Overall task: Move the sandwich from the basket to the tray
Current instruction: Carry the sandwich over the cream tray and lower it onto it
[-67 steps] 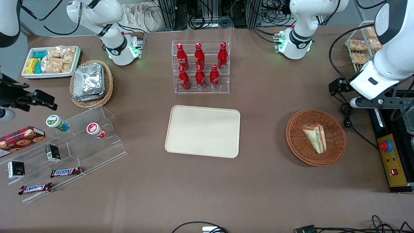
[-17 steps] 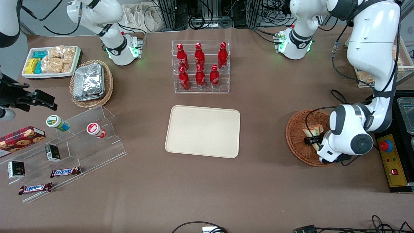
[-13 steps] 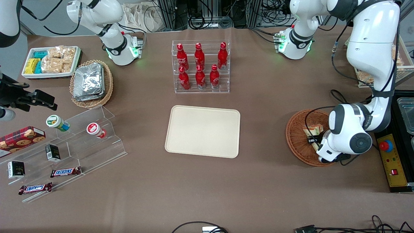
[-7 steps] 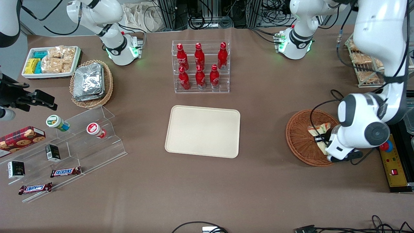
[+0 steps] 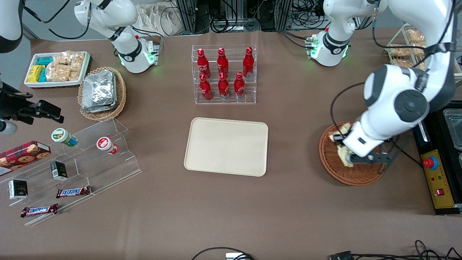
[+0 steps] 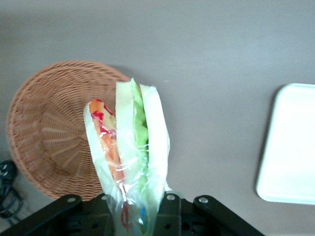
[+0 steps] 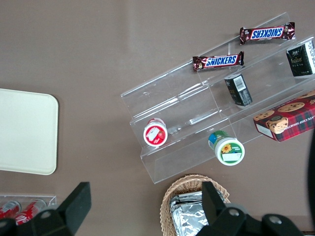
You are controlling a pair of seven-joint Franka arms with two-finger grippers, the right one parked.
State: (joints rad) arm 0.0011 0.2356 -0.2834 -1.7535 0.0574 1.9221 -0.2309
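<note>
My left gripper [image 5: 343, 146] hangs above the reddish-brown wicker basket [image 5: 335, 169], shut on the plastic-wrapped sandwich [image 5: 343, 155]. In the left wrist view the sandwich [image 6: 129, 147] stands between the black fingers [image 6: 170, 211], its green and orange-red filling showing, lifted clear of the basket [image 6: 49, 137], which holds nothing else. The cream tray [image 5: 226, 146] lies flat in the middle of the table with nothing on it; its corner [image 6: 290, 147] shows in the wrist view.
A clear rack of red bottles [image 5: 223, 74] stands farther from the front camera than the tray. Toward the parked arm's end are a tan basket of foil packets [image 5: 101, 92], a white snack tray [image 5: 56, 68] and an acrylic shelf [image 5: 90, 159]. A control box [image 5: 435, 178] sits beside the basket.
The left arm came down to the basket, shut its gripper on the sandwich and has now lifted it out, rising above the basket.
</note>
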